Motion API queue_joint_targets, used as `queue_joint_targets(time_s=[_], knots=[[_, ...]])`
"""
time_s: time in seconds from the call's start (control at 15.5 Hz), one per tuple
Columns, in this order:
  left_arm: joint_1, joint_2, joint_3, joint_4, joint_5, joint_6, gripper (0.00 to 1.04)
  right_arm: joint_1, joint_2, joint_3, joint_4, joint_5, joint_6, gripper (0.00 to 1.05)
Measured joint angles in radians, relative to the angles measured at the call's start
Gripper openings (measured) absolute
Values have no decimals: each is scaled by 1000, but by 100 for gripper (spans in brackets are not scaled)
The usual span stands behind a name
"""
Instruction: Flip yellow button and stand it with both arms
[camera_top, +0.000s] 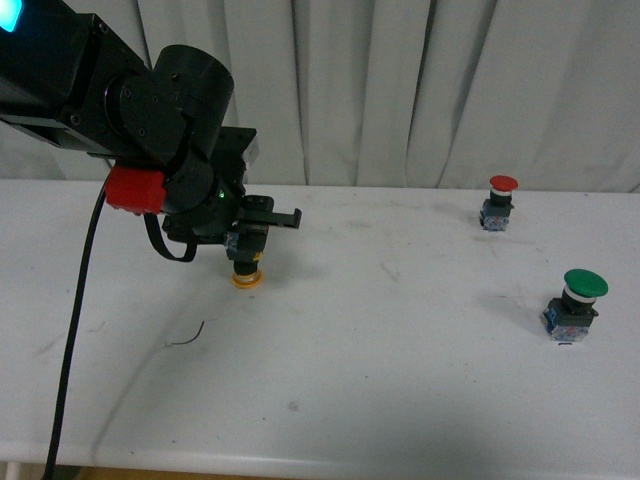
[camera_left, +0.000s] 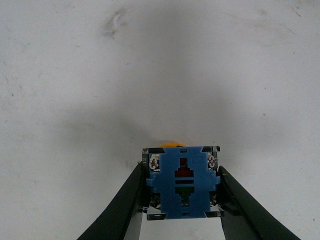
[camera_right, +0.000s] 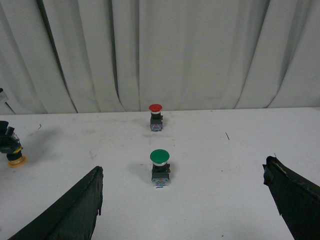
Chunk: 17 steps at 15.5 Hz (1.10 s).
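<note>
Left of centre in the front view, your left end effector (camera_left: 181, 175) is clamping the button (camera_left: 182, 192), axis upright, cap (camera_top: 246, 280) down against the bench (camera_top: 400, 390). Your right end effector (camera_right: 183, 165) is gaping, well apart from it; the left is nearer.

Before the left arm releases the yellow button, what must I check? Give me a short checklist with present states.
1. Left gripper shut on yellow button: ok.
2. Yellow cap down, blue block up: ok.
3. Cap resting on table: cannot tell.
4. Right gripper open, apart from the button: ok.
5. Red button and green button far off: ok.
</note>
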Motion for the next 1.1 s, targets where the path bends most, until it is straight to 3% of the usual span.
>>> queue_joint_targets(time_s=[0.45, 0.9, 1.1], knots=[[-37, -243, -217, 151, 60, -10, 36, 0, 0, 0, 0, 0, 0, 98], [-102, -847, -709, 301, 137, -95, 36, 0, 0, 0, 0, 0, 0, 98], [-95, -978, -824, 373, 272, -219, 36, 0, 0, 0, 0, 0, 0, 98]])
